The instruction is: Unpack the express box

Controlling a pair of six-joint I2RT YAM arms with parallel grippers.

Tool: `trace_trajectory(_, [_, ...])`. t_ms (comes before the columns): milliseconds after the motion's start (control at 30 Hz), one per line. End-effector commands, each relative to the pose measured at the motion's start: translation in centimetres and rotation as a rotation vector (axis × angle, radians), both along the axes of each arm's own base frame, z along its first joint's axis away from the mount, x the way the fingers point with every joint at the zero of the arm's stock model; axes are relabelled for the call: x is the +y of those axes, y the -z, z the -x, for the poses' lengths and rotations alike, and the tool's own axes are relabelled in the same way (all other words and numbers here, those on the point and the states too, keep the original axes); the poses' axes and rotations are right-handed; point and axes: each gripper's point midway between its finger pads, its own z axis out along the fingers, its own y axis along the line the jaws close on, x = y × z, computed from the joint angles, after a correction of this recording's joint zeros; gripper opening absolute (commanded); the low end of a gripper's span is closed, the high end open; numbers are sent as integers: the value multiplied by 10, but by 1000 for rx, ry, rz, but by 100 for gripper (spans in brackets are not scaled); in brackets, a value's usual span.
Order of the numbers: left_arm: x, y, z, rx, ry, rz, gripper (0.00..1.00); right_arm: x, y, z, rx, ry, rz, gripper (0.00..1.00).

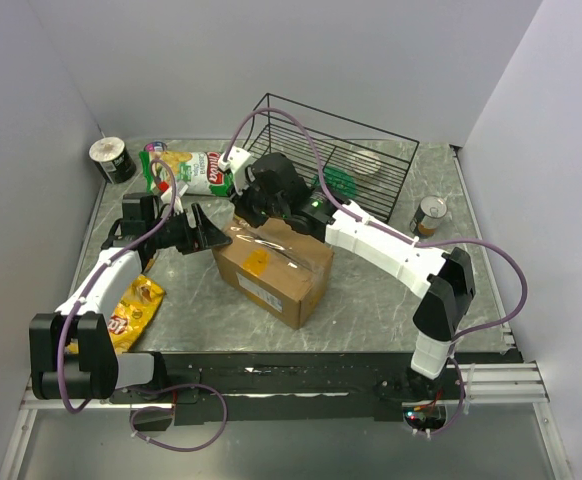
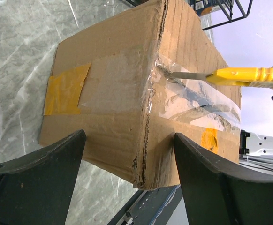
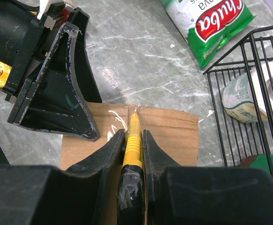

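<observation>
1. The express box point(image 1: 276, 272) sits mid counter point(image 1: 371, 300); it looks like stiff cardboard, probably light, and is best braced across its end corner.
2. Left end effector point(image 2: 129, 140) stands wide, straddling that corner.
3. Right end effector point(image 3: 132, 145) clamps a yellow knife point(image 2: 249, 75), its blade on the clear tape point(image 2: 197, 98).

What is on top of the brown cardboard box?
On the express box lie clear tape and a yellow tape patch. The right gripper holds a yellow utility knife, blade at the tape. Flaps are shut, so the inside is hidden.
</observation>
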Motion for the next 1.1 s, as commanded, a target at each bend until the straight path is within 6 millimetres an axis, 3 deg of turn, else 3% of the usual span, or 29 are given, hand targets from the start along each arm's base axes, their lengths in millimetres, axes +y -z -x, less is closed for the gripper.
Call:
trace_trajectory(0, [0,-4,-2,-24,-8,3,81,14,-22,4,-15,-36,-58,0])
trace_trajectory(167, [1,-3,-2,-23,-11,1,81,13,-34,0,-51,-24,-72,0])
trace_trajectory(333, [1,-2,-2,-22,-11,-3,81,5,-71,-10,-177,9,-103,0])
trace_trajectory(433, [2,-1,-2,-17,-15,-4,81,1,-77,-15,-214,21,-85,0])
trace_trajectory(667, [3,0,-3,-16,-16,-9,81,9,-45,-3,-109,-26,-63,0])
trace_trajectory(1067, [3,0,-3,-18,-18,-9,81,18,-30,1,-50,-56,-60,0])
